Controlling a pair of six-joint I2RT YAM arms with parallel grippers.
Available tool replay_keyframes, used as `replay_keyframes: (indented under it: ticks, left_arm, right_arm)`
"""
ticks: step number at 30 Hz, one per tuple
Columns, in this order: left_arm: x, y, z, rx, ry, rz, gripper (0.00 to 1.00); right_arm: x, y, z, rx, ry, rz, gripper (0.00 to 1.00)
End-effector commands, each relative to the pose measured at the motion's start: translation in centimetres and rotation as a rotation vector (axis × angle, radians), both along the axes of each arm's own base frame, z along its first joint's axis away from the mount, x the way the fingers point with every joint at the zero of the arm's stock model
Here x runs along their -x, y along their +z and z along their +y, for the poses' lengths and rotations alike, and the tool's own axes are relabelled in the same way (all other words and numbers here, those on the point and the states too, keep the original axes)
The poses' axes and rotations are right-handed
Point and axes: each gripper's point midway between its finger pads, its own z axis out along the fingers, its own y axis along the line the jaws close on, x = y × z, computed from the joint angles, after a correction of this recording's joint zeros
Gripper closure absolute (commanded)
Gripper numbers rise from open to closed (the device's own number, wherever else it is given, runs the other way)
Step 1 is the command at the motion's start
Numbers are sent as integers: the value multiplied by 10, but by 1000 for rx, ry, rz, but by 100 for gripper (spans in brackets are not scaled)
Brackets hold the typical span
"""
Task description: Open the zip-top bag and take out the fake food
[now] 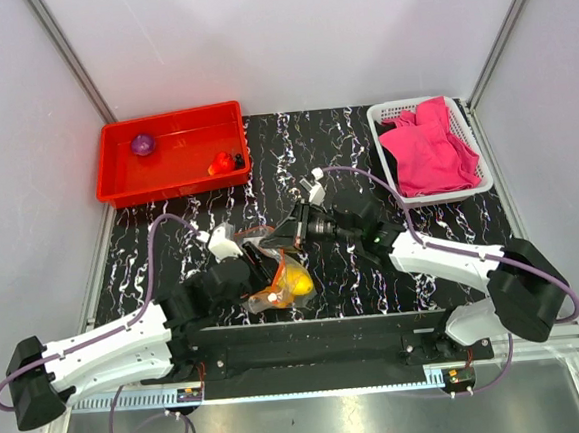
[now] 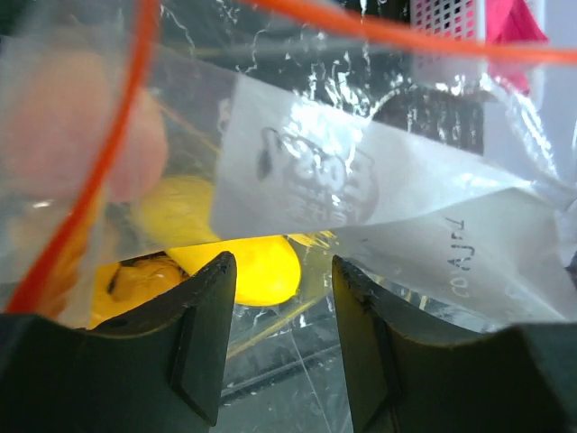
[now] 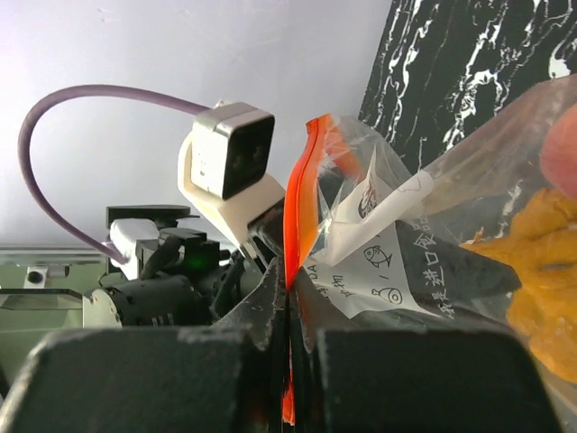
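Nearest the arm bases, just left of the table's middle, the zip-top bag [image 1: 283, 285] sits between my two grippers, its mouth lifted and its loaded belly sagging toward me. The left gripper [image 2: 279, 302] is right up against it from the near-left. Its fingers [image 2: 203, 338] stand apart with clear film showing across the gap, and I cannot tell whether they touch the plastic. Through that film I see a yellow oval fruit [image 2: 257, 271] directly ahead and a blurred peach-coloured ball [image 2: 63, 117] up to the left.

The right gripper [image 3: 288, 289] comes in from the far-right, pressed together on the orange-red zip strip [image 3: 302, 198], which rises edge-on out of the jaws. A cluster of orange bits [image 3: 541, 271] lies low in the bag on that side.

In the left wrist view the strip shows twice, as a curve at the left and a line across the top, so I judge the mouth at least partly parted. With one lip held, the left gripper is the free one and the nearer to the food. The fruit lies straight off its fingertips, and I'd say the mouth has to gape toward it.

Farther back, the red tray [image 1: 172, 191] at far left holds a purple piece [image 1: 142, 144] and a red piece [image 1: 223, 163]. A white basket [image 1: 378, 134] at far right holds a pink cloth [image 1: 430, 150].
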Motion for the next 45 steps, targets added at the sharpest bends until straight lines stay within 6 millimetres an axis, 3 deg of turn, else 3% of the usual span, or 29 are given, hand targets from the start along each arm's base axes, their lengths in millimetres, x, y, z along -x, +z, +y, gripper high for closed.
replay_keyframes:
  ticks: [1, 6, 10, 16, 19, 22, 29, 34, 45]
  left_arm:
    - [-8, 14, -1, -38, 5, -44, 50]
    - [-5, -4, -7, -77, -21, 1, 50]
    - [-4, 11, -14, -43, -78, -69, 37]
    - [-4, 29, -8, -80, -105, -109, 29]
    - [-2, 39, -10, -83, -133, -125, 26]
    - [-2, 35, -17, -99, -151, -79, 26]
    - [-3, -5, -35, -121, -140, 61, 47]
    - [-3, -13, -40, -95, -143, 67, 65]
    - [7, -24, -37, -110, -184, 94, 66]
  right_arm:
    - [0, 42, 12, -121, 30, -61, 100]
    - [4, 26, 10, -105, 46, -40, 100]
    - [8, 5, 1, -27, 38, -49, 100]
    - [14, -16, -14, 71, 40, -101, 100]
    - [17, -20, -17, 102, 50, -109, 100]
    - [18, -18, -16, 99, 63, -117, 100]
    - [19, -8, -16, 72, 58, -121, 100]
    - [18, -3, -24, 91, 22, -145, 100]
    - [12, -5, -32, 136, -12, -168, 100]
